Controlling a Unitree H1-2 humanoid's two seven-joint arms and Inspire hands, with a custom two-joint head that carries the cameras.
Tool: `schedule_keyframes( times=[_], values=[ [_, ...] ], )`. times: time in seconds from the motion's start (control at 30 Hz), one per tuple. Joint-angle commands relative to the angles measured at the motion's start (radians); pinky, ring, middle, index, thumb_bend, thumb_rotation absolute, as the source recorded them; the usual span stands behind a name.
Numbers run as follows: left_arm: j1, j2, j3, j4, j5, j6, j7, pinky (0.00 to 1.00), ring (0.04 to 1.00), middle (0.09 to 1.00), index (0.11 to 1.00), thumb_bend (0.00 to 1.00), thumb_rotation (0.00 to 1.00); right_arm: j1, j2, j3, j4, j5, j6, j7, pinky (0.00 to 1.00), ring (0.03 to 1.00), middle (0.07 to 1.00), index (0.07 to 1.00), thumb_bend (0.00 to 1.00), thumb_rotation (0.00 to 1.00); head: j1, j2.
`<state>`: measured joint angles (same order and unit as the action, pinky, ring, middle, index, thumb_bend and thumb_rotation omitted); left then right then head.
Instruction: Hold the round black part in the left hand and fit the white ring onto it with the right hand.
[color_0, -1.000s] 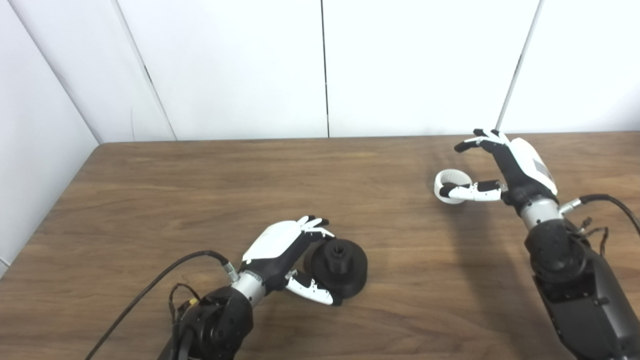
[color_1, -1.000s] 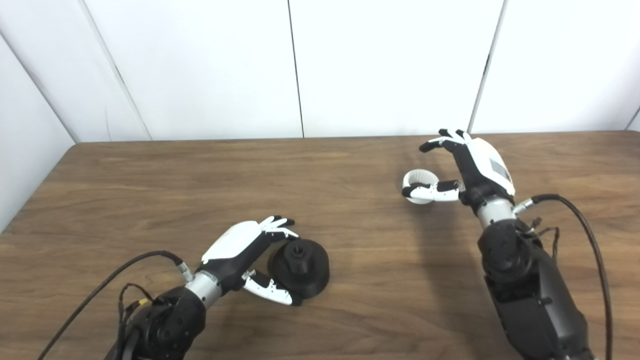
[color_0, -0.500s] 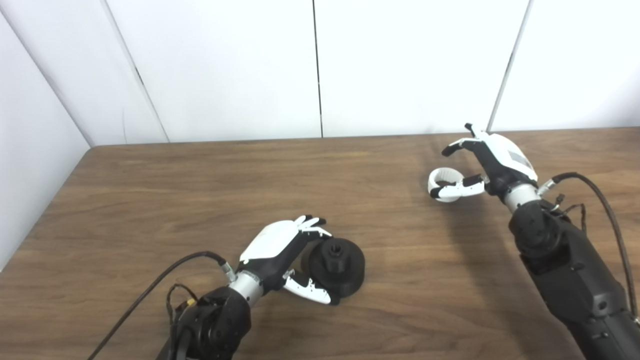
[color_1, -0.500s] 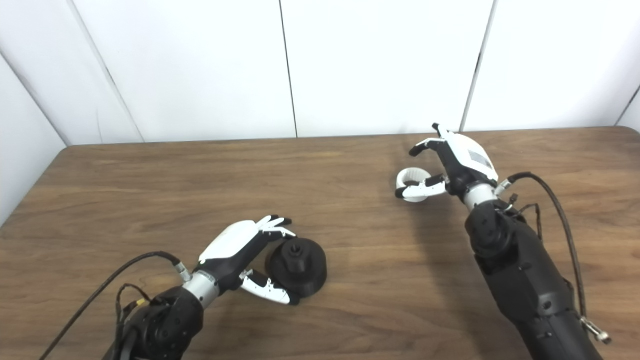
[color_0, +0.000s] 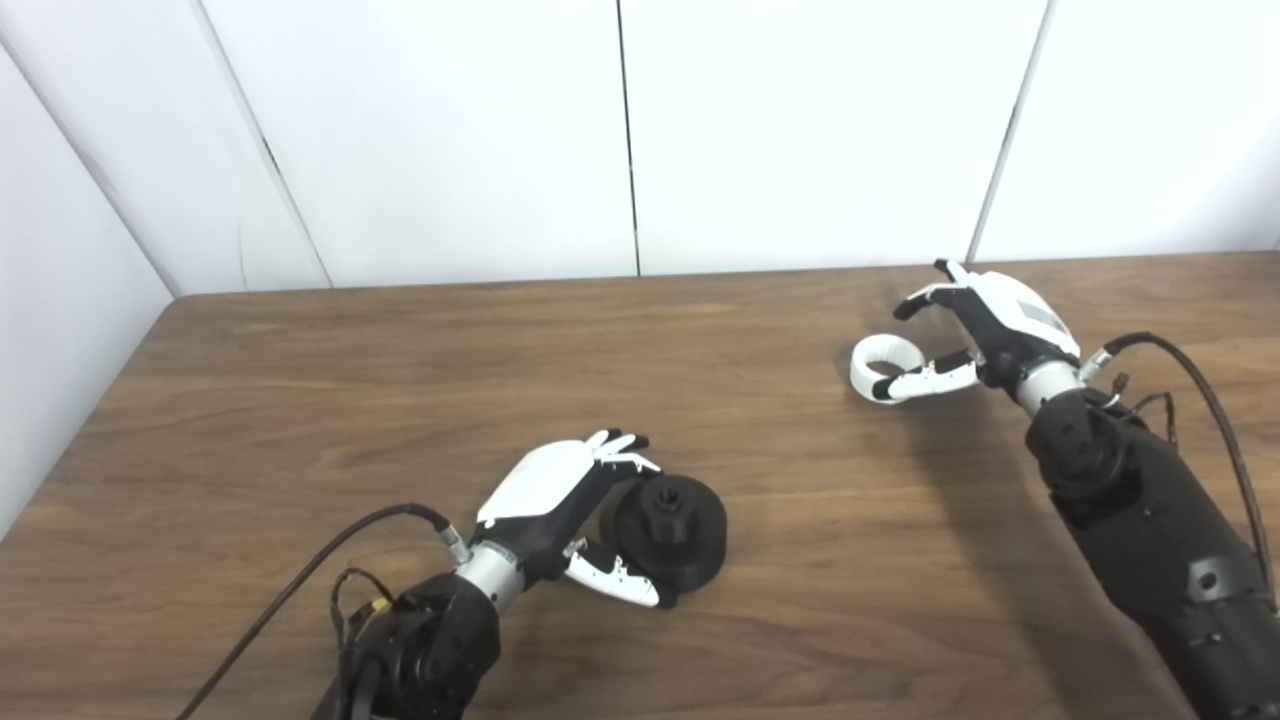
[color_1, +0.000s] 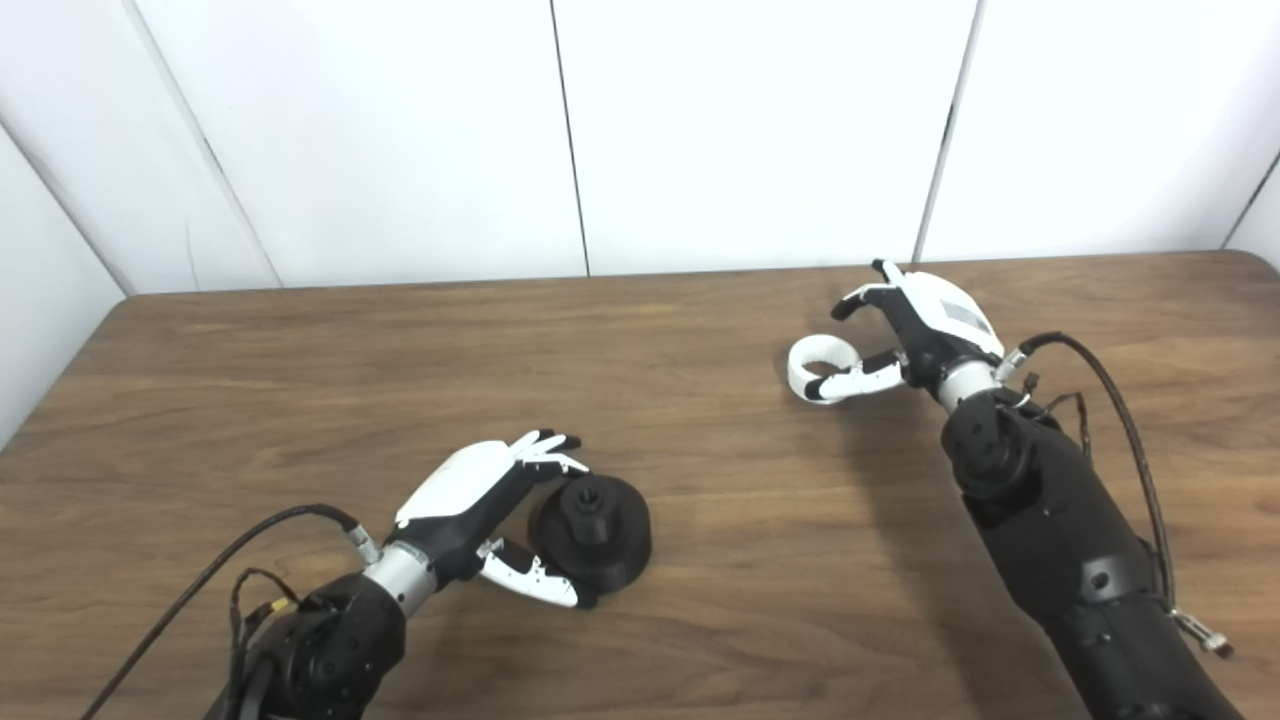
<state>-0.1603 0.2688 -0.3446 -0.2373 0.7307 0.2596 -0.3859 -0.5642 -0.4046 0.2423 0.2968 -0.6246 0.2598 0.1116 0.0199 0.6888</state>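
The left hand (color_0: 560, 500) is cupping the round black part (color_0: 670, 528) on the table (color_0: 300, 400), fingers apart around it. The right hand (color_0: 985, 325) is staying open, its thumb touching the white ring (color_0: 880, 360) just beside it

The setting looked like a robotics lab or test cell rather than a home. A bare wood-grain table (color_0: 400, 360) stood boxed in by plain white wall panels (color_0: 800, 130) on the far side and the left, their seams running as dark vertical lines. Exposed black cables (color_1: 1120, 400) trailed from the robot's arms over the tabletop, without any household clutter.
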Motion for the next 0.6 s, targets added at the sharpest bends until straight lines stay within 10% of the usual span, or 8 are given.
schedule_keyframes(
  times=[0.0, 0.57],
  values=[
    [-0.03, 0.003, 0.001, -0.005, 0.009, 0.0, 0.005, 0.95, 1.0, 0.958, 0.715, 0.92, 0.28, -0.066, -0.023, -0.005, -0.012, -0.003, -0.029, -0.007, 1.0, 1.0, 0.993, 0.725, 0.89, 0.35, 0.0, 0.0],
    [-0.031, 0.001, 0.001, 0.003, 0.007, -0.011, 0.018, 0.94, 1.0, 0.956, 0.709, 0.92, 0.28, -0.071, -0.016, 0.011, 0.008, 0.001, -0.027, 0.004, 1.0, 1.0, 0.983, 0.73, 0.86, 0.36, 0.004, -0.001]
  ],
)
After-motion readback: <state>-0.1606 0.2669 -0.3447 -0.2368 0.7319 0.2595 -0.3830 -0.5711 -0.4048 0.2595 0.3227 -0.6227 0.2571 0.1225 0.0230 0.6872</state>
